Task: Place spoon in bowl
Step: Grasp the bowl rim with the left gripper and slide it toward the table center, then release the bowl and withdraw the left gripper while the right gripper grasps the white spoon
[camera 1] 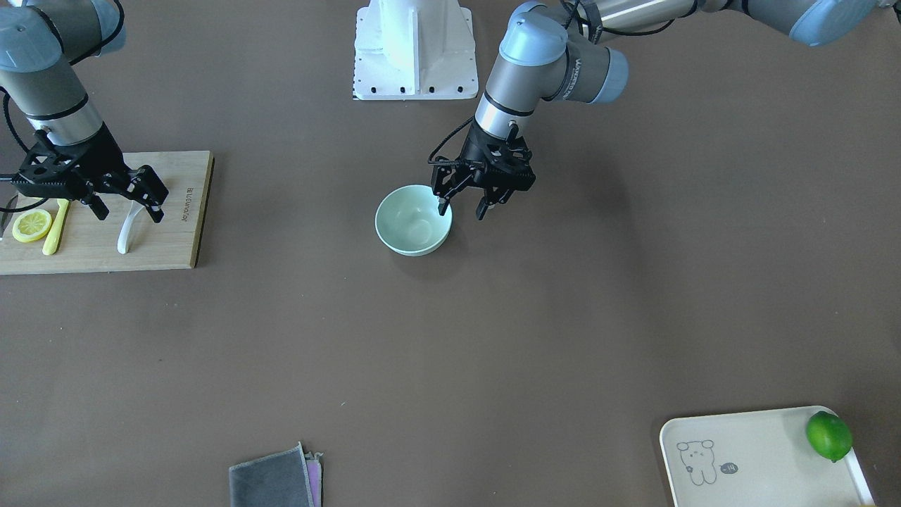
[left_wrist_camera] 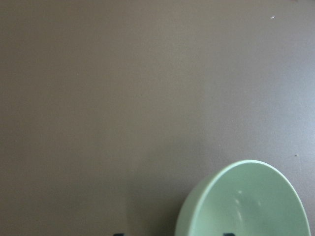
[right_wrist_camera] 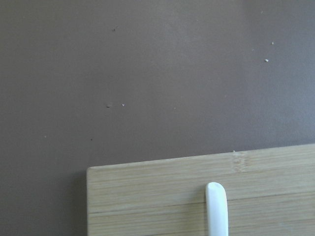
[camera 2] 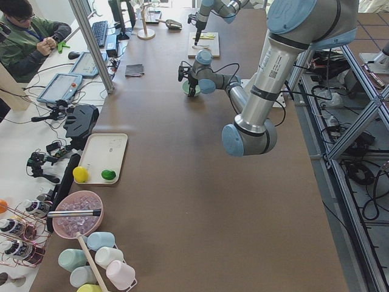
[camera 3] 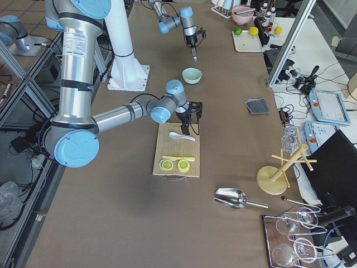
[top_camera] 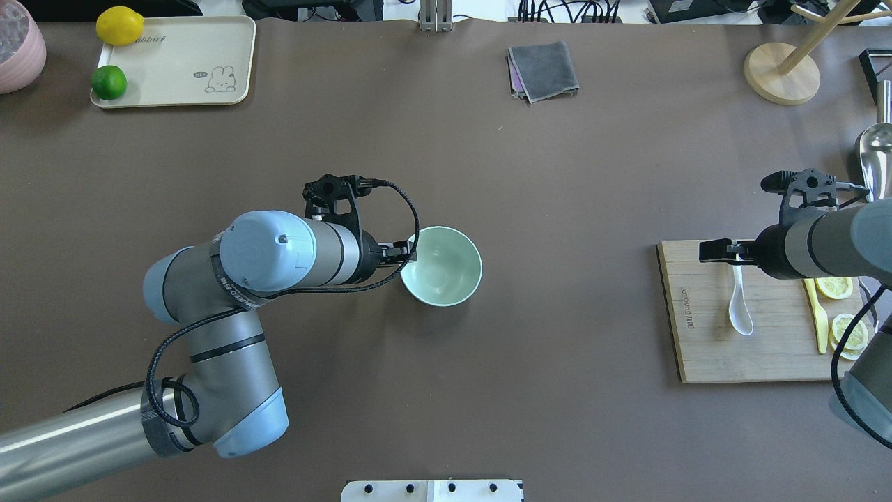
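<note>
The spoon [camera 1: 127,232] lies flat on the bamboo board [camera 1: 165,243], beside a yellow knife [camera 1: 55,229]. The right gripper [camera 1: 130,213] is positioned above the spoon, jaws spread wide, nothing held. The bowl [camera 1: 405,229] stands upright at mid-surface, well apart from the board. The left gripper [camera 1: 462,211] is opening above the bowl's rim, not touching it.

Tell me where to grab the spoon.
I'd take the spoon by its slim handle, coming straight down from above with the jaws across its width: it lies flat on the board, and the right gripper hovers open over that end.
</note>
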